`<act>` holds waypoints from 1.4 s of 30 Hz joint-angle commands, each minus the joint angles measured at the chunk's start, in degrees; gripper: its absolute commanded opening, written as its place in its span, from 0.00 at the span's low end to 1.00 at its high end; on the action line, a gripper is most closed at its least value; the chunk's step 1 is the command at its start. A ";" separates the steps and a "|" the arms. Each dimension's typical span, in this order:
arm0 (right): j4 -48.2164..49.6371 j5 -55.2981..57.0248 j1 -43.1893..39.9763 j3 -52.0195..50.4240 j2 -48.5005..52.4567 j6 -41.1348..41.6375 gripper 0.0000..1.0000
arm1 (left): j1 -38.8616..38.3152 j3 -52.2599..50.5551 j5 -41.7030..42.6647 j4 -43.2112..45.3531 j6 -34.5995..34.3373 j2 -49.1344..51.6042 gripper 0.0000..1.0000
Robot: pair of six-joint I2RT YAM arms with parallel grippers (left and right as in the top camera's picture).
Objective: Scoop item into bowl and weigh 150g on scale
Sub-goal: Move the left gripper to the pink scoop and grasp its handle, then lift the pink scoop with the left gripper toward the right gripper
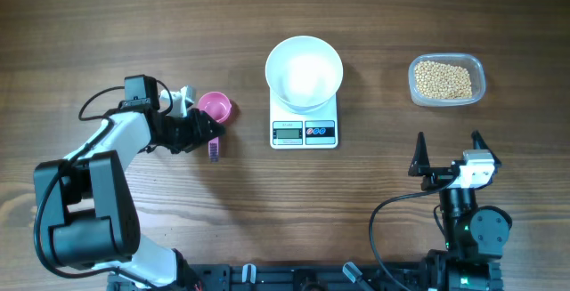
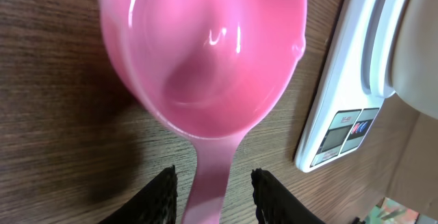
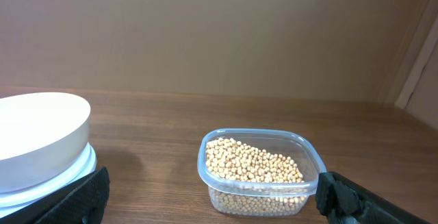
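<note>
An empty white bowl (image 1: 304, 71) stands on the white scale (image 1: 304, 133) at the table's middle back. The tan beans (image 1: 443, 79) fill a clear plastic tub at the back right. A pink scoop (image 1: 214, 106) lies left of the scale, empty, its cup (image 2: 205, 53) facing up. My left gripper (image 1: 210, 133) straddles the scoop's handle (image 2: 209, 183), jaws open, with a gap showing on each side of the handle. My right gripper (image 1: 448, 149) hovers wide open near the front right, holding nothing. In the right wrist view the beans (image 3: 250, 164) lie ahead between its fingers.
The scale's display and buttons (image 2: 345, 128) sit just right of the scoop. The clear tub's rim (image 3: 205, 159) stands a little right of the bowl (image 3: 41, 131). Bare wooden tabletop lies between the scale and the tub.
</note>
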 commanded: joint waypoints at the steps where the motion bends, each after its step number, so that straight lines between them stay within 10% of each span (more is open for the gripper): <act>1: 0.15 -0.70 0.20 -0.09 -0.46 -0.83 1.00 | -0.11 0.83 -0.55 0.55 0.44 0.96 0.33; 13: 0.15 -0.70 0.20 -0.09 -0.46 -0.79 1.00 | -0.09 0.90 3.50 2.03 0.22 0.94 0.04; 26: 0.15 -0.70 0.20 -0.09 -0.46 -0.81 1.00 | -0.15 3.93 46.18 7.52 0.00 -17.20 0.04; 35: 1.29 -2.12 0.20 -0.09 -0.46 0.50 1.00 | -3.13 3.93 36.70 22.36 -26.47 -26.80 0.04; 42: 4.61 -21.24 0.20 -0.09 -0.46 36.02 1.00 | -10.78 3.93 25.79 30.73 -35.39 -27.19 0.04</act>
